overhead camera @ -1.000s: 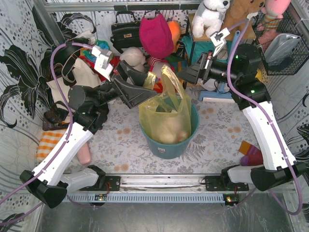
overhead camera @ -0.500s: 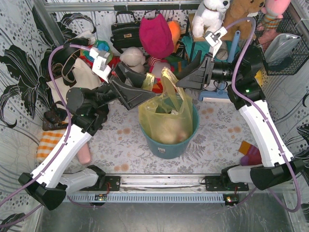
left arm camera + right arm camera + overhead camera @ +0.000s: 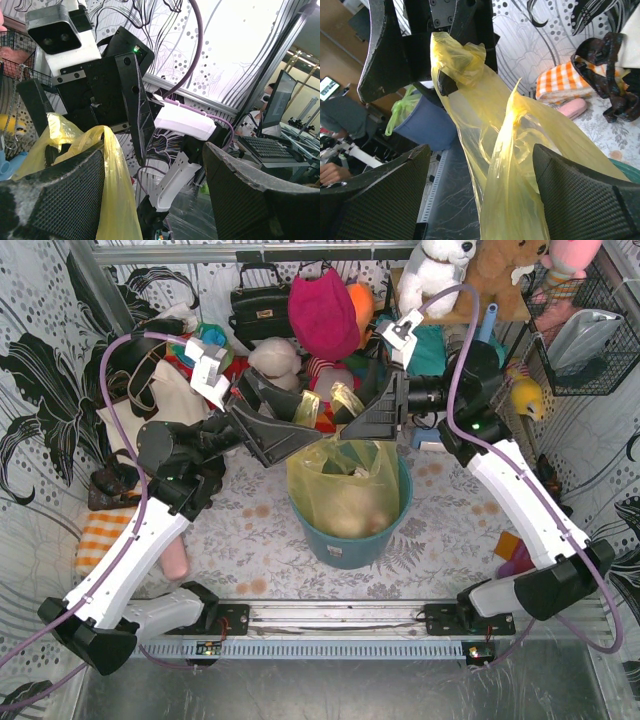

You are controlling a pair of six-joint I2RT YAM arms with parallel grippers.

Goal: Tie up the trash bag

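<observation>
**Top external view.**
- The trash bag (image 3: 345, 490), of yellow-green film, sits in the teal bin (image 3: 352, 548) at mid-table. Its handle loops are drawn up above the far rim.
- Left gripper (image 3: 312, 420): jaws spread wide, with one loop lying against a finger and not pinched.
- Right gripper (image 3: 350, 408): jaws likewise spread, with the second loop at its tips. The two grippers stand nose to nose, very close over the bin.
- Open room: bare patterned table (image 3: 250, 540) lies on both sides of the bin and toward the near rail (image 3: 340, 618).
- Far edge: crowded with a black handbag (image 3: 262, 305), a magenta plush (image 3: 325, 310) and a white toy dog (image 3: 435, 275).
- A wire basket (image 3: 585, 335) hangs at the right wall. An orange checked cloth (image 3: 100, 535) lies at the left edge.

**Left wrist view.**
- Both fingers are cut off by the bottom edge, with a wide gap between them.
- Yellow film drapes over the left-hand finger (image 3: 55, 195). The bag's body is out of frame below.
- The right gripper's black housing and its camera fill the upper left, just beyond.
- Whether the film touches that gripper cannot be made out.

**Right wrist view.**
- The fingers sit at the two lower corners, apart.
- Two twisted strands of the bag rise between them, and neither is clamped.
- The farther strand hooks over a finger of the left gripper, whose jaws are cut off by the top edge.
- Only a sliver of the bin rim shows at the right edge.
- The bag's contents are hidden here.
</observation>
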